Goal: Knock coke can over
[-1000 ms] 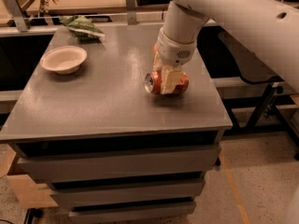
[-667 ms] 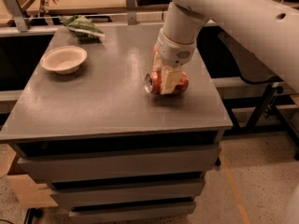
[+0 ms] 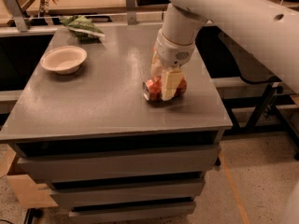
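- The gripper (image 3: 164,85) sits low, right upon the coke can (image 3: 153,86); whether it clamps it, I cannot tell.
- The coke can lies on its side beneath it, on the table (image 3: 93,101).

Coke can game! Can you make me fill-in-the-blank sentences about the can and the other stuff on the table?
1. The coke can lies on its ___ on the gray table.
2. The gripper is down over the ___.
3. The bowl on the table is coloured ___.
4. The bag near the table's back edge is coloured ___.

Missing words: side; coke can; white; green.
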Tool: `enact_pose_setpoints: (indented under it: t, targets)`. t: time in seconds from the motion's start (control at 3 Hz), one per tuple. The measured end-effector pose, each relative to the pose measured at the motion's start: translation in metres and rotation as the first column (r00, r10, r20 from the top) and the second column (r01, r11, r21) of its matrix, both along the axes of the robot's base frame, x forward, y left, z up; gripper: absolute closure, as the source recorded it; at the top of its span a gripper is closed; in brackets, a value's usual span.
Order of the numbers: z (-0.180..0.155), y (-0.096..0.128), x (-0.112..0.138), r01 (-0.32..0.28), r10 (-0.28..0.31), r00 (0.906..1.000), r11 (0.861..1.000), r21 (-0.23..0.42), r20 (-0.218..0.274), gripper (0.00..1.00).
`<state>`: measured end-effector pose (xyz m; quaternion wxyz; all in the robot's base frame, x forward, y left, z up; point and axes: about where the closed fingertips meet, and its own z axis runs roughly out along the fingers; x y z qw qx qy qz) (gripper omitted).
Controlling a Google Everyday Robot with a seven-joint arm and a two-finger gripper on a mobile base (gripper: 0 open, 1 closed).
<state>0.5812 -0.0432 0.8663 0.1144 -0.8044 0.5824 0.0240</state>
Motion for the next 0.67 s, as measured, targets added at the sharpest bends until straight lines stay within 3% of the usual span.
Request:
enact_pose_setpoints:
  t: [0.33,0.67]
  targets:
    - [0.009,-0.007,-0.001,0.011,-0.012,0.9998,1.0,0.021,0.019,0.0]
    - [0.028,-0.035,-0.002,0.057,-0.059,0.9975,0.997,0.059,0.038,0.0]
